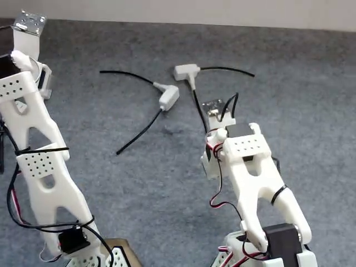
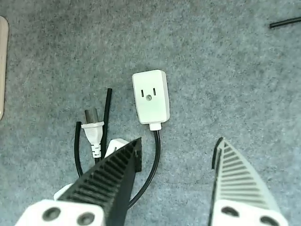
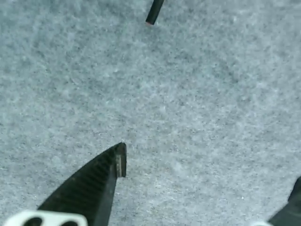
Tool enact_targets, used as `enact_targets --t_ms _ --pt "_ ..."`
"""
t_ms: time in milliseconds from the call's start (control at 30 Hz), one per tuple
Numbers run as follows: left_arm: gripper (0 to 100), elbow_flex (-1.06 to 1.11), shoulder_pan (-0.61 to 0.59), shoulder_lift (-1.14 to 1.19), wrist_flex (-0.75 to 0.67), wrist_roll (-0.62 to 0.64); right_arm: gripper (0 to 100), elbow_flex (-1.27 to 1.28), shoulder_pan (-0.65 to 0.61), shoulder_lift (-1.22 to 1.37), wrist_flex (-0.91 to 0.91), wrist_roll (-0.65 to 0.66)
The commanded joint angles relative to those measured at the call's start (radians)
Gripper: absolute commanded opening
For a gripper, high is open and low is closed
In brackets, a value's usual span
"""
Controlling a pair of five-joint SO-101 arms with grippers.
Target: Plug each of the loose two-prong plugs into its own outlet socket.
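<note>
Two sets of jaws, both released, nothing held. Under the left jaws, on the grey bench (image 2: 244, 56): loose plug (image 2: 92, 132) lying flat, prongs aimed away from the wrist, long axis roughly along the way the jaws point. Off the gap, though, just outside the dark finger (image 2: 110, 181), near its tip. White socket (image 2: 150, 96) just ahead of the gap, nearer the dark finger than the pale finger (image 2: 237, 181), face up, own cord trailing back between the jaws. Plug and socket side by side, near but apart, roughly parallel. Right jaws above the bench, a black cord end (image 3: 154, 12) ahead, well apart. Judged so: left arm the nearer one; calls for sidestepping toward the dark finger's side to straddle the plug's narrow body, then tipping prongs down onto that upward face. Another white piece (image 2: 115, 143) half hidden behind the dark finger; cannot tell what.
</note>
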Motion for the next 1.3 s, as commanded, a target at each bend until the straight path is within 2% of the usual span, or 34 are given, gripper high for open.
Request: enact_targets --t_ms 0,200,367,433,567,700,900,1033,1267 --pt "24 -0.008 -0.005 -0.012 -0.029 0.002 49.3 -0.039 -0.007 -0.015 0.010 0.011" --pt "24 0.045 0.012 -0.016 -0.035 0.000 49.3 -0.038 -0.004 -0.015 0.008 0.012" --pt "24 0.059 0.104 -0.045 0.048 0.046 49.3 -0.005 -0.002 -0.015 -0.042 0.046" --pt "24 0.124 0.140 -0.082 0.048 0.086 49.3 0.013 -0.002 -0.015 -0.065 0.046" --pt "24 0.269 0.188 -0.193 0.043 0.080 49.3 0.018 0.022 -0.015 -0.067 0.046" --pt "24 0.328 0.128 -0.197 -0.089 0.084 49.3 0.021 0.022 -0.015 -0.062 0.046" --pt "24 0.394 0.019 -0.197 -0.195 0.078 49.3 0.030 -0.016 -0.015 -0.051 0.049" --pt "24 0.403 -0.005 -0.194 -0.215 0.011 49.3 0.030 -0.019 -0.015 -0.051 0.048" --pt "24 0.378 -0.044 -0.053 -0.250 0.000 49.3 0.030 -0.019 -0.015 -0.051 0.046"
